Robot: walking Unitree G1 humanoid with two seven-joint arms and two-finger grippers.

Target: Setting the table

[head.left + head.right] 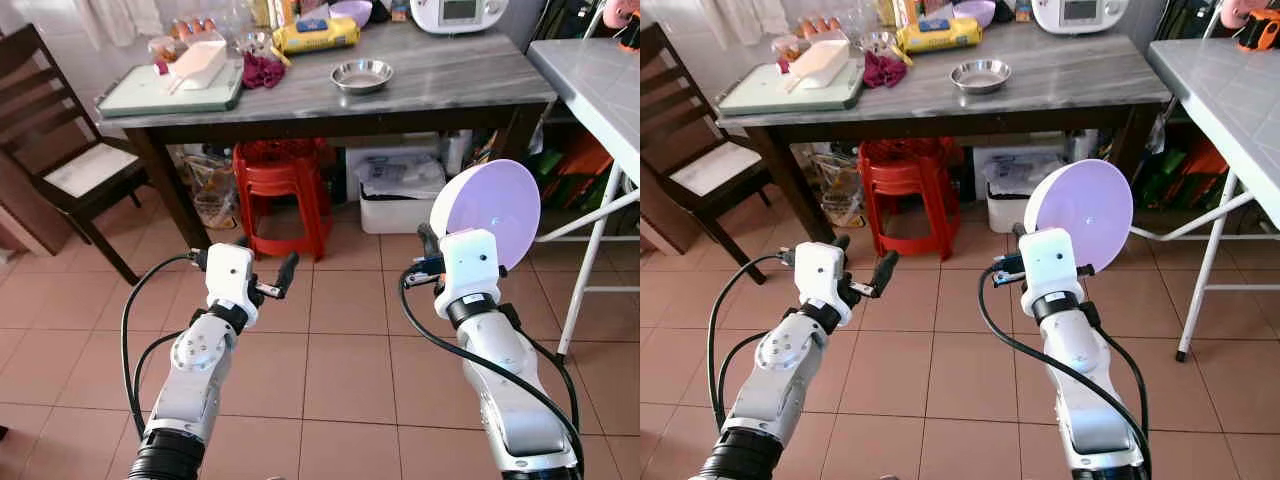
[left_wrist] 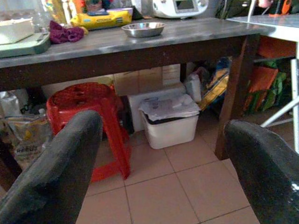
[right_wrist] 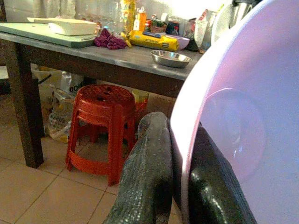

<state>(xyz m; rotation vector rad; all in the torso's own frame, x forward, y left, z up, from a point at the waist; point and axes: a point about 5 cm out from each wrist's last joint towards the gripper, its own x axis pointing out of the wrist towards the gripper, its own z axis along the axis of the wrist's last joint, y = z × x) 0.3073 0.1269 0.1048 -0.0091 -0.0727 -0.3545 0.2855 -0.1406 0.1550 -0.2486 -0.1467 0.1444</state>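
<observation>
Right gripper (image 3: 180, 186): fingers clamped on the rim of a lilac bowl (image 1: 490, 210), held on edge above the tiled floor (image 1: 340, 350).
Left gripper (image 1: 245, 272): fingers spread apart, holding nothing.
Beyond: grey table (image 1: 450, 85) bearing a steel bowl (image 1: 362, 75); red stool (image 1: 285, 190) beneath.

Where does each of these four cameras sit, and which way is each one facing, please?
Left eye view: on the head, looking forward and down at the grey table; both silver arms show, the right gripper holding a lilac bowl.
Right eye view: the head's other eye, same scene; the left gripper is open.
Left wrist view: along its two black fingers toward the red stool.
Right wrist view: along fingers clamping the lilac bowl.
All four share the table's steel bowl.
</observation>
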